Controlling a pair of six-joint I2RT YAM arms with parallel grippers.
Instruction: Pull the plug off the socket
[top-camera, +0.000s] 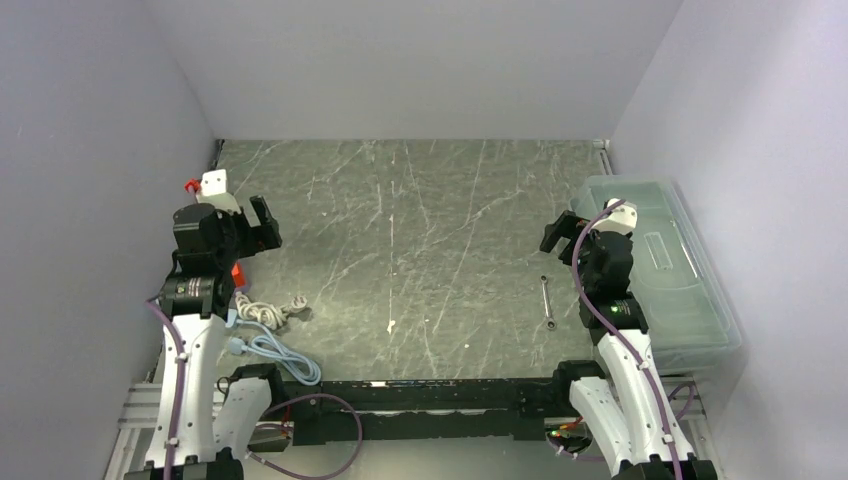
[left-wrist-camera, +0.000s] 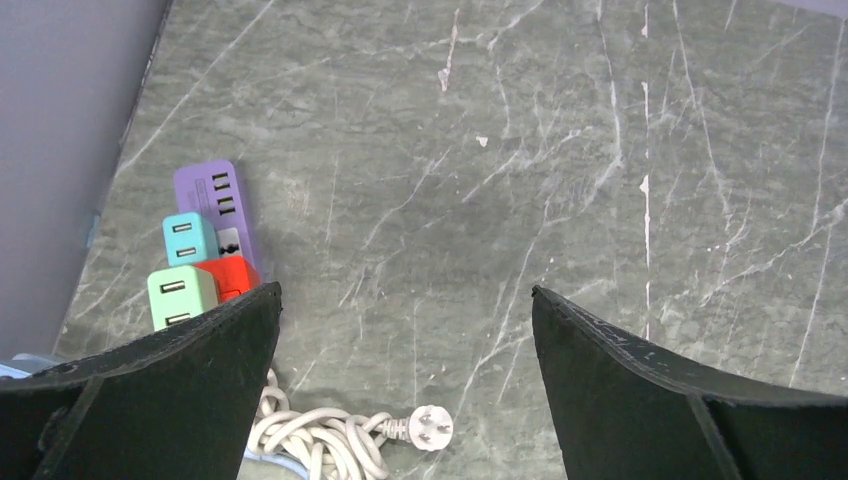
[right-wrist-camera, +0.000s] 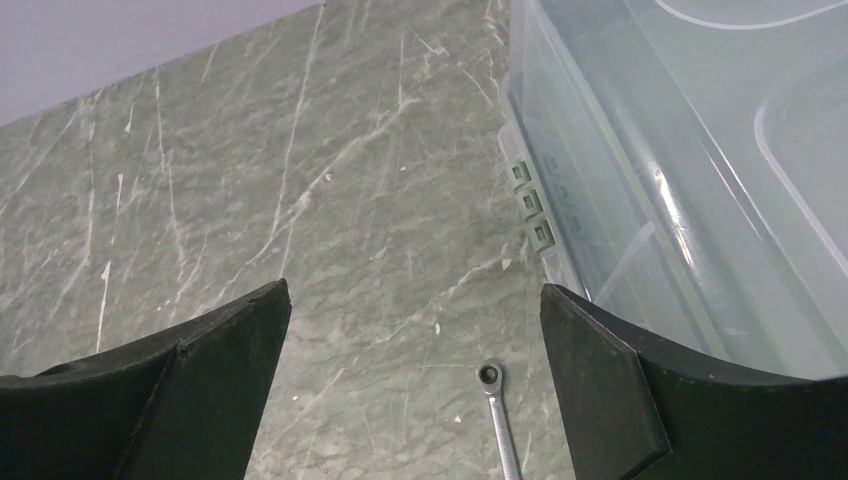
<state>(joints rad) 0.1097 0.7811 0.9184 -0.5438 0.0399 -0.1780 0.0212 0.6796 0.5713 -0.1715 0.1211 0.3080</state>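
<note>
One socket strip (left-wrist-camera: 215, 190) below left claw (left-wrist-camera: 406, 291)

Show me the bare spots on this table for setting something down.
Bare: the middle of the grey marble tabletop, between the coiled white cable and the small metal wrench, back to the far wall. Crowded: left edge, purple power strip; right edge, clear plastic bin.

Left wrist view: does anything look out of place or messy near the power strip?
Slightly. The white cord lies in a tangled heap near the power strip, and its plug rests loose on the table, connected to nothing. No spill is visible.
</note>
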